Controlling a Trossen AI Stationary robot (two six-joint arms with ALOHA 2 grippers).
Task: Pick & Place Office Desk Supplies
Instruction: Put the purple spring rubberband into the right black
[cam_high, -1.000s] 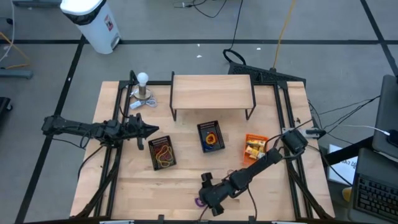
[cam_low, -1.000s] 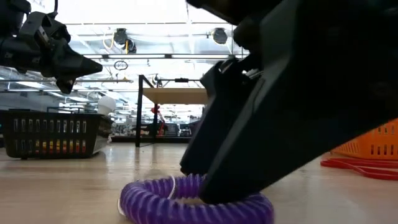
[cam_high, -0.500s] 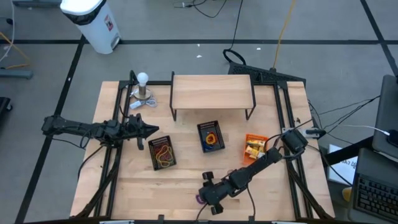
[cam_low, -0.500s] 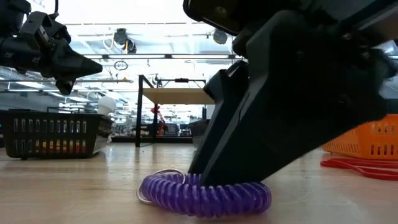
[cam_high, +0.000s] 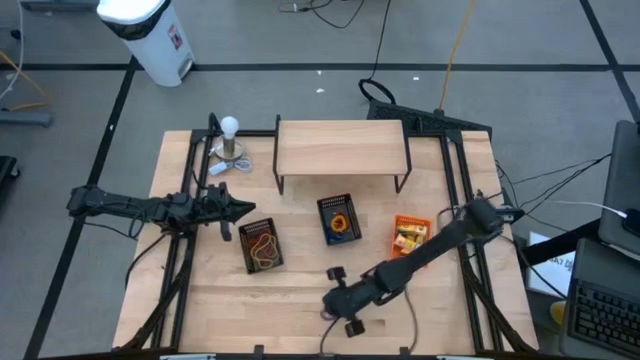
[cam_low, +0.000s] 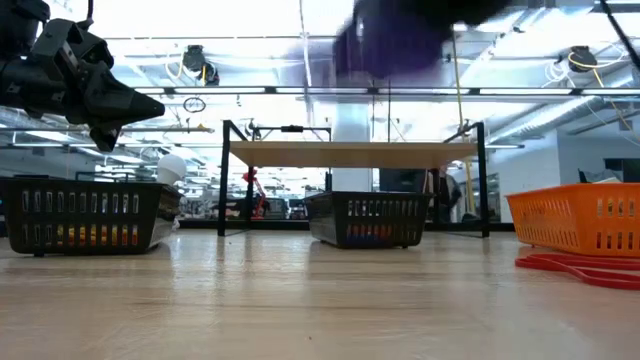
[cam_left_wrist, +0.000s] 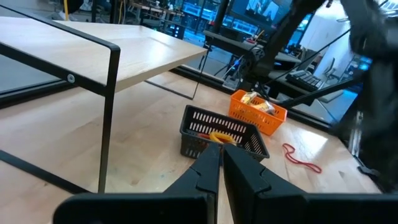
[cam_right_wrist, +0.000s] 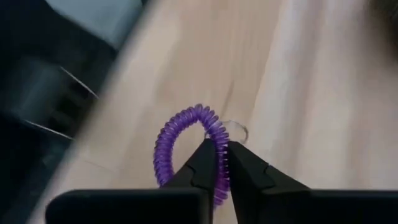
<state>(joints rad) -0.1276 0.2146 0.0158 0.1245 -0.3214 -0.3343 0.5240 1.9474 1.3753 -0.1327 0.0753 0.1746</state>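
Purple coil loop (cam_right_wrist: 186, 140) sits pinched between the two dark fingers of my right end effector (cam_right_wrist: 222, 163), which is closed on it; a thin wire ring hangs at the coil's side. From above I see that end effector (cam_high: 335, 300) near the front edge of the wooden surface (cam_high: 300, 275), in front of the blue-lined basket (cam_high: 339, 219). At surface level only a dark purple blur (cam_low: 395, 40) shows high in the frame, clear of the wood.

Just left of that basket lies a black tray (cam_high: 261, 244) with red and yellow elastic loops in it. To the basket's right stands an orange basket (cam_high: 410, 236) holding yellow packets, and a red loop (cam_left_wrist: 301, 158) lies loose on the wood beside it.

My left end effector (cam_high: 243, 209) hovers left of the blue-lined basket, above the black tray's far corner, fingers pressed together with nothing between them; through its wrist camera I see the fingertips (cam_left_wrist: 219, 155) aimed at the basket.

Beyond the basket stands a wooden shelf (cam_high: 341, 148) on black legs. Left of that shelf, at the far corner, is a white ball-topped metal stand (cam_high: 231, 140).
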